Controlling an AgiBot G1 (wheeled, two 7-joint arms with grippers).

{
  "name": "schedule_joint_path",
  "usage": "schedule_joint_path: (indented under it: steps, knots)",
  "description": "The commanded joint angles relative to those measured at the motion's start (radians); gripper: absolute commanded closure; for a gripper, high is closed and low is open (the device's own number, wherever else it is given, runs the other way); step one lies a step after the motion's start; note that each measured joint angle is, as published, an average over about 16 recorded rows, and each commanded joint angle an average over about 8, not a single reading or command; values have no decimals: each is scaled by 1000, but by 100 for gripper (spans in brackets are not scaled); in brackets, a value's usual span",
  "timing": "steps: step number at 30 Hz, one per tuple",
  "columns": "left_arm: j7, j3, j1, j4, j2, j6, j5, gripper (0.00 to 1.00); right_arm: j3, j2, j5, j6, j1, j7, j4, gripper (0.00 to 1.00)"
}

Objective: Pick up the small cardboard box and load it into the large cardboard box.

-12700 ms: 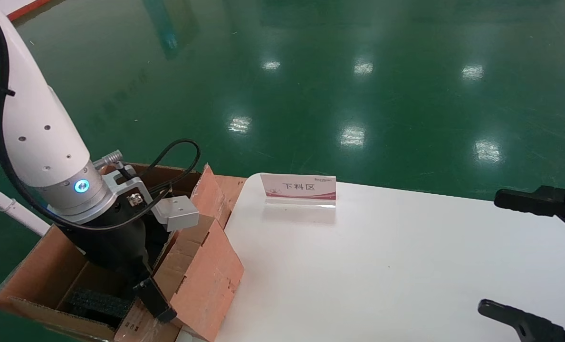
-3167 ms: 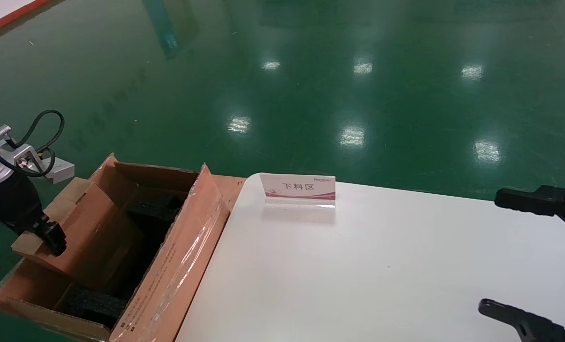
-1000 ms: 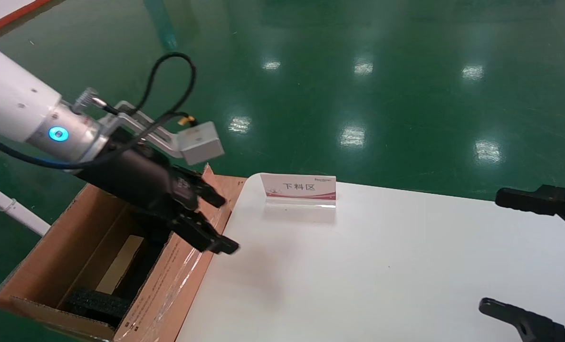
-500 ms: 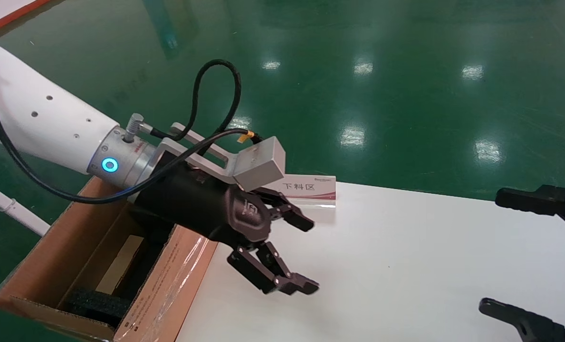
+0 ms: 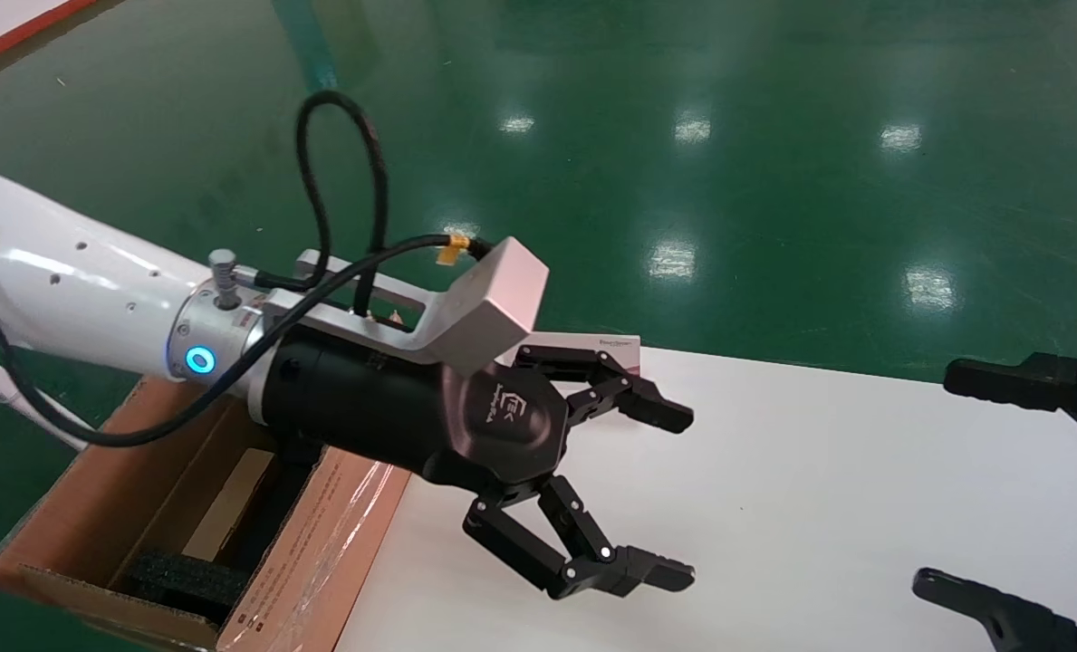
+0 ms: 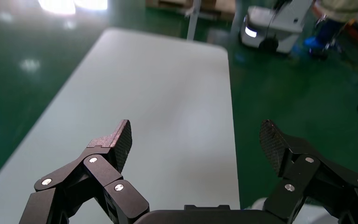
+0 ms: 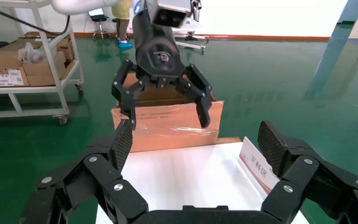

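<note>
The large cardboard box point(image 5: 103, 471) stands open on the floor at the table's left end, its taped flap point(image 5: 339, 534) leaning on the table edge. It also shows in the right wrist view point(image 7: 168, 130). Black foam point(image 5: 185, 575) lies inside. A pale flat cardboard face point(image 5: 230, 507) deep inside looks like the small cardboard box; most of it is hidden. My left gripper point(image 5: 678, 496) is open and empty, held above the white table point(image 5: 774, 507), right of the carton. Its wrist view shows only bare table between the fingers point(image 6: 123, 137). My right gripper point(image 5: 932, 478) is open and empty at the table's right edge.
A small sign card point(image 5: 618, 342) stands at the table's far edge, mostly hidden behind my left gripper; it shows in the right wrist view point(image 7: 256, 168). Green floor surrounds the table. A shelf cart with cartons point(image 7: 23, 65) stands beyond the large box.
My left gripper left the small box inside the large carton, rose out, and has swung right over the table, open and empty. The right arm has not moved.
</note>
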Motion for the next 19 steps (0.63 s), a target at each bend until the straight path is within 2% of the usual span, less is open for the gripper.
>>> schedule_joint_path:
  steps: [1, 13, 16, 19]
  knots:
    - [21, -75, 56, -7, -1, 8, -4, 0, 0, 0, 0, 0, 0, 0, 0, 0]
    - [143, -522, 386, -46, -8, 58, -28, 0, -1, 0, 0, 0, 0, 0, 0, 0]
    - [166, -612, 452, -53, -9, 68, -33, 0, -1, 0, 1, 0, 0, 0, 0, 0]
    - [176, -653, 482, -56, -9, 72, -35, 0, -1, 0, 1, 0, 0, 0, 0, 0]
